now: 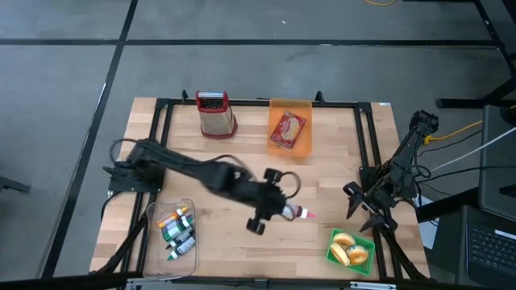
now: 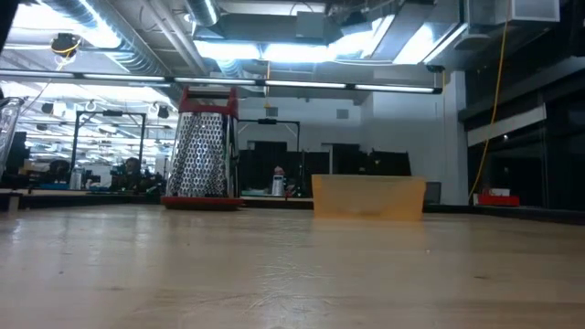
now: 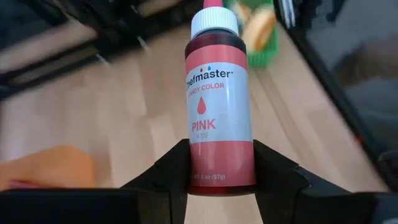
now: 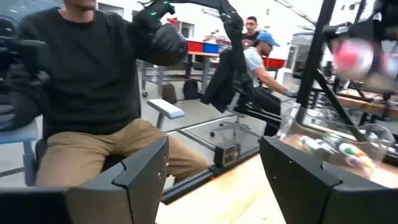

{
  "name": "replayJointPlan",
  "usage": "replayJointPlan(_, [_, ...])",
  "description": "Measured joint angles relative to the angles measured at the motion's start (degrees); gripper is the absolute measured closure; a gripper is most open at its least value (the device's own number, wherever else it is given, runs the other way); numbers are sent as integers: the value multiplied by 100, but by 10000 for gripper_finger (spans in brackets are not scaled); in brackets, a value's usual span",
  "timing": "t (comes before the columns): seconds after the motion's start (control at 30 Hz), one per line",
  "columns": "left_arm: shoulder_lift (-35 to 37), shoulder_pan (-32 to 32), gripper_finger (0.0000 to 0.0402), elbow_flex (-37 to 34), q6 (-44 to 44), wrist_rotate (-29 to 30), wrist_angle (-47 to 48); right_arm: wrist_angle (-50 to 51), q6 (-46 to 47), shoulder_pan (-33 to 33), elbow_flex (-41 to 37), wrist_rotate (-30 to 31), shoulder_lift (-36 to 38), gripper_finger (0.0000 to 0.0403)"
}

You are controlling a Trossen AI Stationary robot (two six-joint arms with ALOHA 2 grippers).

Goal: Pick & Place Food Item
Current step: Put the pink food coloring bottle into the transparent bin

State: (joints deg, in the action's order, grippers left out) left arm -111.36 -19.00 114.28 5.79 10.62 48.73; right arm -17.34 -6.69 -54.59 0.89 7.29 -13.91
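Note:
A pink food-colouring bottle (image 3: 217, 93) with a white cap and a red-and-white label sticks out of my left gripper (image 3: 221, 146), which is shut on it. In the high view this gripper (image 1: 282, 208) hangs over the middle of the table. The bottle (image 1: 300, 213) points toward the green tray (image 1: 351, 250) of bread rolls at the near right. My right gripper (image 1: 360, 205) waits open at the table's right edge, its fingers (image 4: 143, 174) apart with nothing between them. My left gripper pinches the bottle's base end (image 3: 221, 168) between its two fingers (image 3: 171, 165), one on each side. The fingers come slanting down from the table's left. The bottle runs on in line with them, cap end (image 3: 214, 22) leading, lifted clear of the table.
A red-topped grater (image 1: 215, 113) and an orange bin (image 1: 290, 109) holding a red packet stand at the far side. A clear tub (image 1: 157, 246) of colouring bottles sits near left. A black frame (image 1: 165, 109) rims the table. People sit beyond the table (image 4: 93, 81).

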Motion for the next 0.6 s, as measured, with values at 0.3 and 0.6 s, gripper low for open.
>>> replayJointPlan(0.3, [820,-1425,268,-361,-1406,1974,-42,-66,612,2,2,-230,-4,147])
replayJointPlan(0.6, [2118,-2341,268,-2520,-2736,3361,-927,-75,619,2,2,-532,-4,147])
